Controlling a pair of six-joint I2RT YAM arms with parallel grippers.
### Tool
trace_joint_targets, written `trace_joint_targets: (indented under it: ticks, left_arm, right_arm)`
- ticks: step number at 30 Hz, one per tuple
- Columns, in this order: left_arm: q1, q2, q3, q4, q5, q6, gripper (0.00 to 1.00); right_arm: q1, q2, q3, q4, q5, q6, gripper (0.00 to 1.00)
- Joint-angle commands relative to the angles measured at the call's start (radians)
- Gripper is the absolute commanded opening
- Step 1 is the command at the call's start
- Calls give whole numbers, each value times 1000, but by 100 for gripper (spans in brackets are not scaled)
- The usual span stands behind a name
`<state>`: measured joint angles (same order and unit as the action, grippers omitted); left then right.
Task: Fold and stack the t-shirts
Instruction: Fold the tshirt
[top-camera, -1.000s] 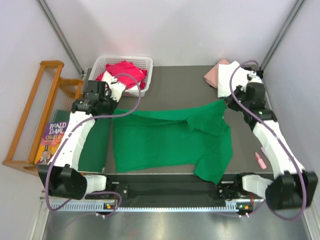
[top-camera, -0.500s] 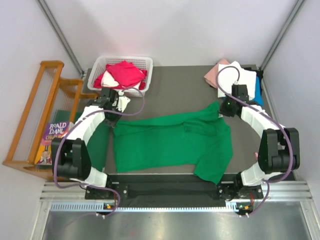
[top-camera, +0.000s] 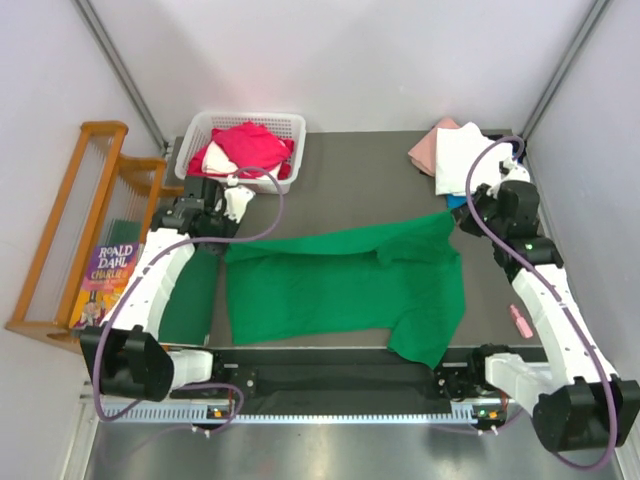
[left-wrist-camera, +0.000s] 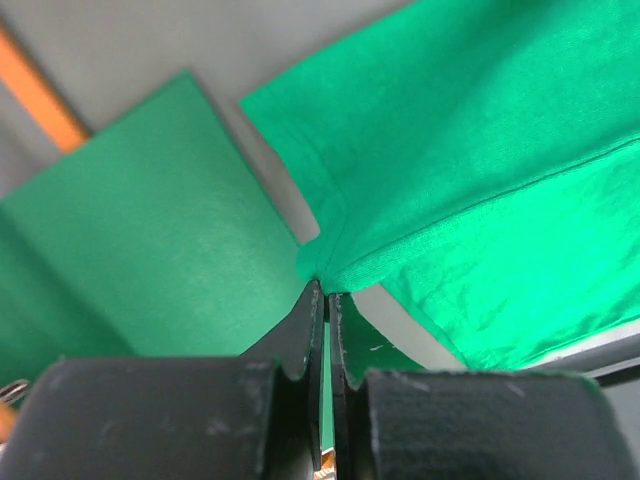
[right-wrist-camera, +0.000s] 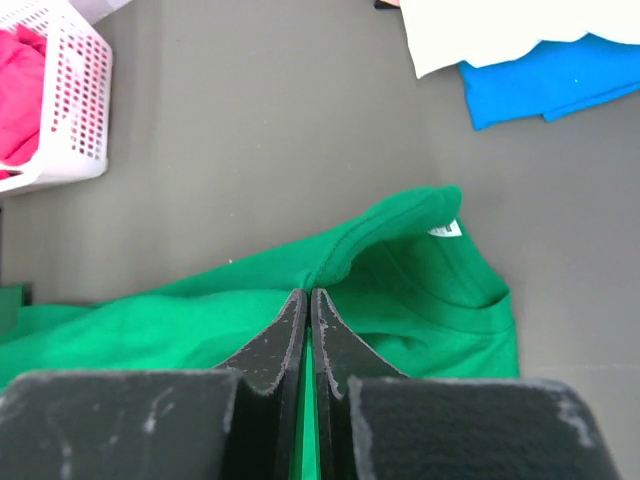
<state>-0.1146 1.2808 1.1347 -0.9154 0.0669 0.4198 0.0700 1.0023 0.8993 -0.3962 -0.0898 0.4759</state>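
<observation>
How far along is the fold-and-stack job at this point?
Done: a pile of pink, white and blue tees sits at the far right corner. In hand: left gripper and right gripper are both shut on the far edge of the green tee. Left: finishing its fold, stacking it, then the red tee in the basket.

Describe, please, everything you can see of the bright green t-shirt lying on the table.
The green t-shirt is soft, plain, bright cloth with a small white neck label at the collar. It lies spread across the dark table, mildly wrinkled, its far edge pulled between the two arms. The left end effector is shut on its far left corner, the right end effector on a fold near the collar. A darker green mat lies beside it.
</observation>
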Motion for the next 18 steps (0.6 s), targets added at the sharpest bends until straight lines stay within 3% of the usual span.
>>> trace_joint_targets:
  ticks: [1, 5, 8, 12, 15, 18]
  left_arm:
    - [3, 65, 69, 61, -27, 7, 0]
    - [3, 271, 219, 93, -94, -9, 0]
    - [3, 460, 414, 64, -151, -27, 0]
    - [4, 702, 783, -75, -214, -64, 0]
    - [4, 715, 852, -91, -233, -78, 0]
    - [4, 628, 759, -86, -217, -93, 0]
  right_arm:
    - [-7, 114, 82, 22, 25, -5, 0]
    - [-6, 342, 157, 106, -17, 23, 0]
    - [-7, 511, 283, 131, -16, 26, 0]
    - [-7, 651, 496, 50, -15, 7, 0]
    - [-9, 651, 518, 48, -16, 3, 0]
    - [-10, 583, 451, 71, -39, 1, 0]
